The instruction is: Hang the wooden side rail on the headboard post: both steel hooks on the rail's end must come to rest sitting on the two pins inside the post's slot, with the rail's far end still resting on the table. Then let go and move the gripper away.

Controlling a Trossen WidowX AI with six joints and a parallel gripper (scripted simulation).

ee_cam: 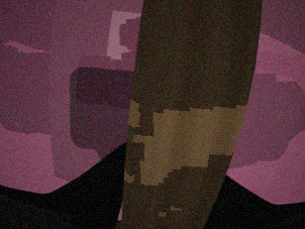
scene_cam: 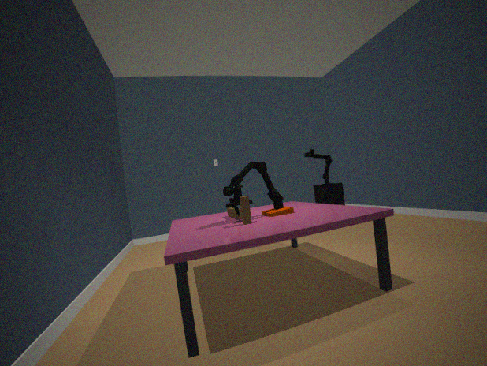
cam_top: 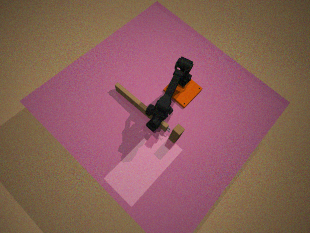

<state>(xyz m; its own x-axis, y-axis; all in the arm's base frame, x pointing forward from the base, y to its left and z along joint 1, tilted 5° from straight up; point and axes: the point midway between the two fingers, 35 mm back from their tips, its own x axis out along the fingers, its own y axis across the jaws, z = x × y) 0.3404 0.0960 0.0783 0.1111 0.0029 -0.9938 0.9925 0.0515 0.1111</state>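
Note:
The wooden side rail [cam_top: 130, 97] [ee_cam: 191, 113] is a long light-brown bar running from the upper left to the lower right on the pink table [cam_top: 95, 63] [scene_cam: 315, 221]. Its steel hooks [cam_top: 168, 129] stick out of the lower-right end, a small gap short of the headboard post [cam_top: 176, 133] [scene_cam: 245, 210], which stands upright. My gripper [cam_top: 156, 121] is shut on the rail near its hook end, and that end is lifted. The far end [cam_top: 118, 86] is low at the table. In the wrist view the rail fills the middle. The post's slot and pins are hidden.
The arm's orange base plate [cam_top: 186, 94] [scene_cam: 277, 211] sits right of the rail. A paler pink rectangle [cam_top: 140, 173] lies in front of the post. A second dark arm on a black box [scene_cam: 328, 192] stands behind the table.

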